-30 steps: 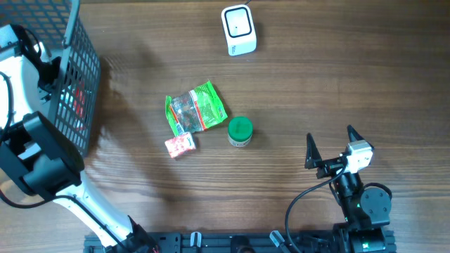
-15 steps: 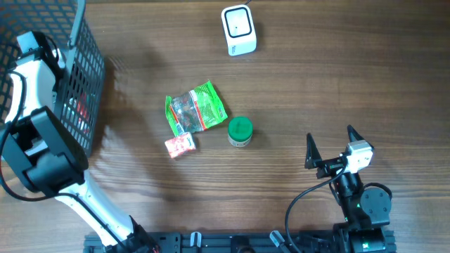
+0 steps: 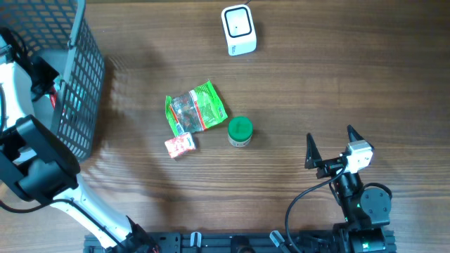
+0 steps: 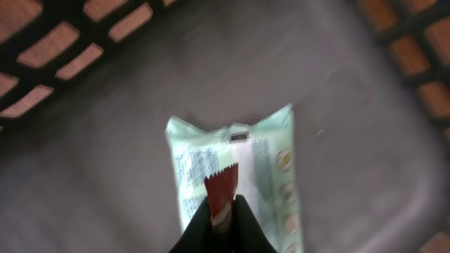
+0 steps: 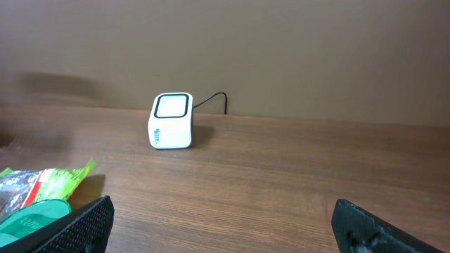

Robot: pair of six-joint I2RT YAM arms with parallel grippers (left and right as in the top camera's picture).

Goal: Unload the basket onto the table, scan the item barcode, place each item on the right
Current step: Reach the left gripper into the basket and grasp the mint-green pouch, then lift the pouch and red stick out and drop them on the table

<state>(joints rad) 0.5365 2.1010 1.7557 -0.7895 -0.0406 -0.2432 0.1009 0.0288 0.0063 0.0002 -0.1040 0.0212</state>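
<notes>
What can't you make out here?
Left gripper: overhead, hidden behind the basket wall.
Red wrapper: left wrist, mostly covered by that gripper pinching it.
Packet print: left wrist, blurred.
Jar: right wrist, cut by the bottom edge.
Pouch print: overhead, too small.

It resembled a mock shop checkout: a white barcode scanner (image 3: 238,29) sat far on the wooden desk (image 3: 351,84), a dark grey plastic basket (image 3: 81,84) stood at the left, and packaged snacks (image 3: 195,107) lay between.

One scanner (image 3: 238,29), basket (image 3: 81,84), jar (image 3: 240,131); perhaps four packets (image 3: 195,107).
</notes>
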